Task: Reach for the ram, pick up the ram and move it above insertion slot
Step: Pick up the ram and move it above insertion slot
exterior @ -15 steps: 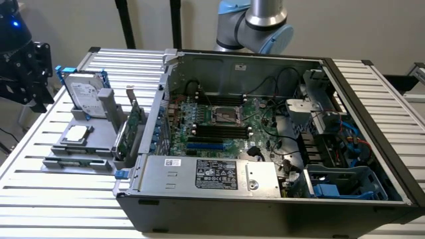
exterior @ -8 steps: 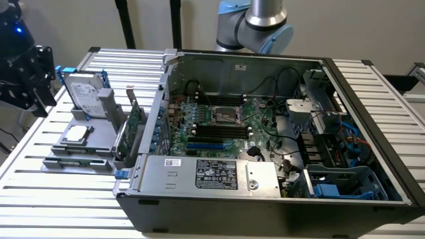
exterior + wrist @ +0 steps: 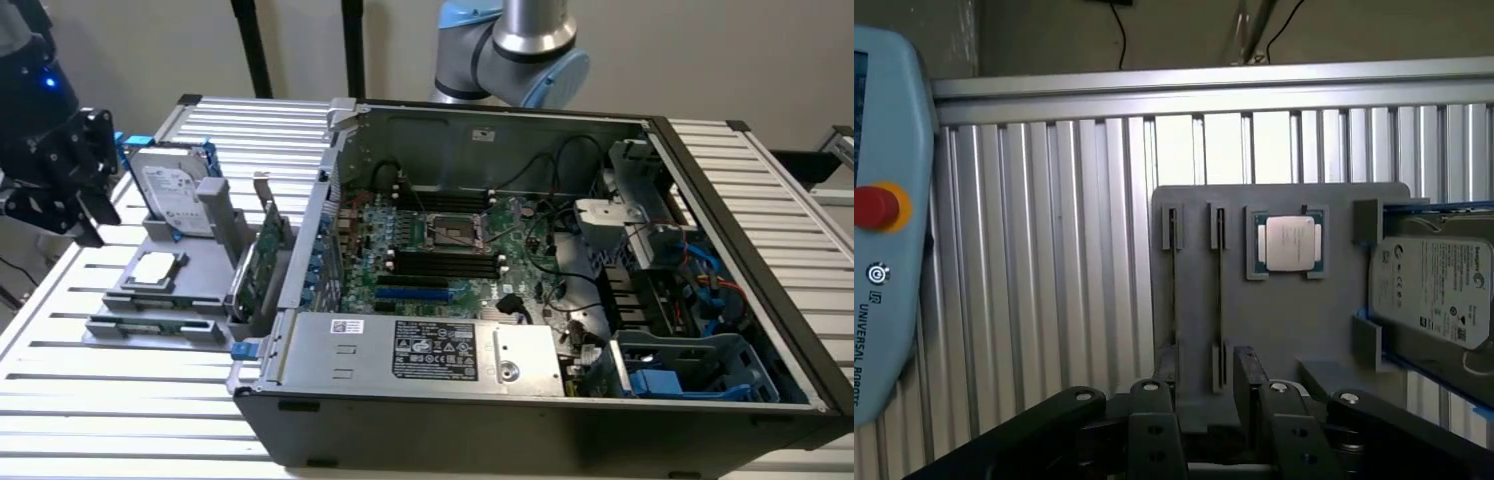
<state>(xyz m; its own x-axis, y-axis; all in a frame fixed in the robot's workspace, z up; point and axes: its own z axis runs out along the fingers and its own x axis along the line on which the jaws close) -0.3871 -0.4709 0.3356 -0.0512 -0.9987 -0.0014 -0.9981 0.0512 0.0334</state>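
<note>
Stage: I judge this to be the reach, with nothing grasped yet.
Gripper: I have the gripper (image 3: 64,185) hanging above the desk (image 3: 747,180) at the exterior view's left, near the grey holder (image 3: 200,278) and well apart from the open computer case (image 3: 534,400).
Fingers: on the wrist view the fingers (image 3: 1154,400) stand apart with nothing between them, and the holder shows through the gap.
Ram: the ram (image 3: 154,326) stands on its edge in the front slot of the holder, beside the CPU (image 3: 154,268) and below the upright hard drive (image 3: 171,190). The gripper is not touching it.
Insertion slot: the black memory slots (image 3: 434,264) on the motherboard inside the case look unfilled.
Done: I have brought the gripper roughly in line with the holder, as far as I can judge.
Left: the grasp, the lift and the carry to above the slot are all undone.
</note>
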